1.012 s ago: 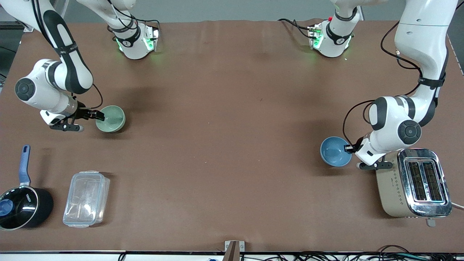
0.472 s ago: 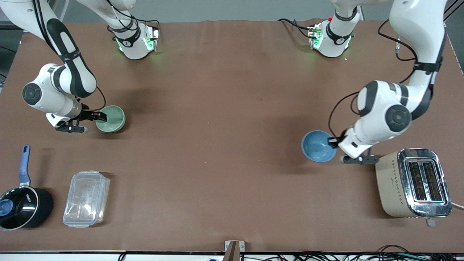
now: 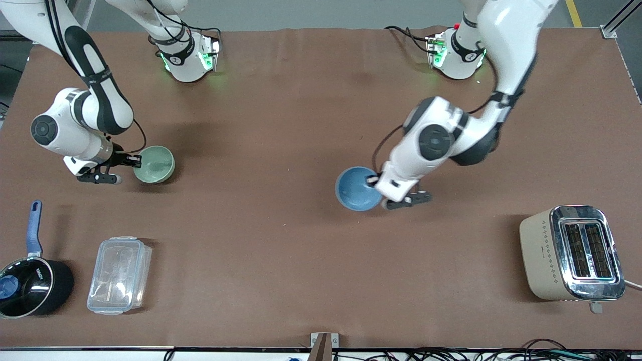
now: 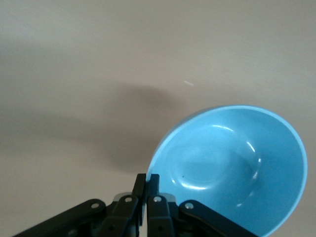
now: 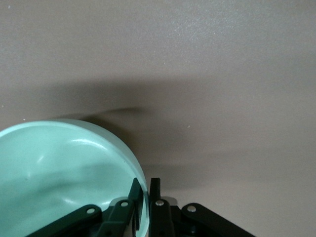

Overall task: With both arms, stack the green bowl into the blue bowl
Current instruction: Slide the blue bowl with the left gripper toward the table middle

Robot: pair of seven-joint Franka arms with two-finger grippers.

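Green bowl [image 3: 154, 164] rim between closing right gripper [image 3: 134, 160] jaws at right arm's end of surface [image 3: 281, 100]; left gripper [image 3: 373, 181] jaws pinch blue bowl [image 3: 357, 189] rim mid-surface.

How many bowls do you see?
2. The green bowl is at the right arm's end of the table, its rim between the right gripper's closing fingers. The blue bowl is over the table's middle, held by the left gripper.

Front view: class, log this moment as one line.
left end effector: shut on blue bowl, mid-table | right end effector: closing on green bowl | unstacked
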